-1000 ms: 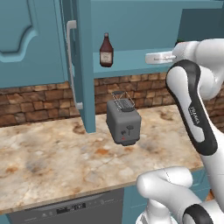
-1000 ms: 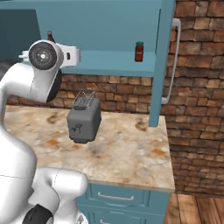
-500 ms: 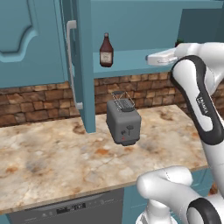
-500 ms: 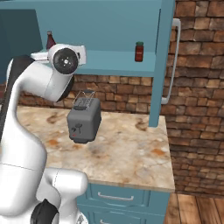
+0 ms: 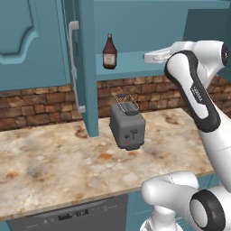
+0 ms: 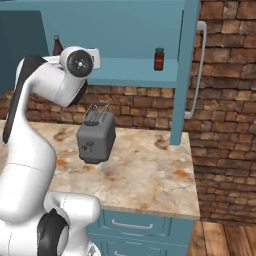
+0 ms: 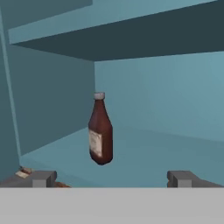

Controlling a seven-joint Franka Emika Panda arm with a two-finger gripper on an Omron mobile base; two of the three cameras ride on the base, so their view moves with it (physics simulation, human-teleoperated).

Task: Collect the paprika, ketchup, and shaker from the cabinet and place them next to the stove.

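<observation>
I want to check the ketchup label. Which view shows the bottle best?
The hand view: the ketchup bottle stands close and whole on the shelf, label facing left. The left base view shows it smaller; in the right base view just its top peeks from behind the arm.

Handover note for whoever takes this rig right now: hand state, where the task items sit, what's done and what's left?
Hand: open, empty, aimed into the cabinet at the ketchup, not touching it.
Ketchup: upright on the cabinet shelf.
Paprika: on the same shelf, nearer the open right door.
Shaker and stove: cannot place them.
Done: doors open; nothing collected.
Left: grasp the ketchup, then move all three next to the stove.
</observation>
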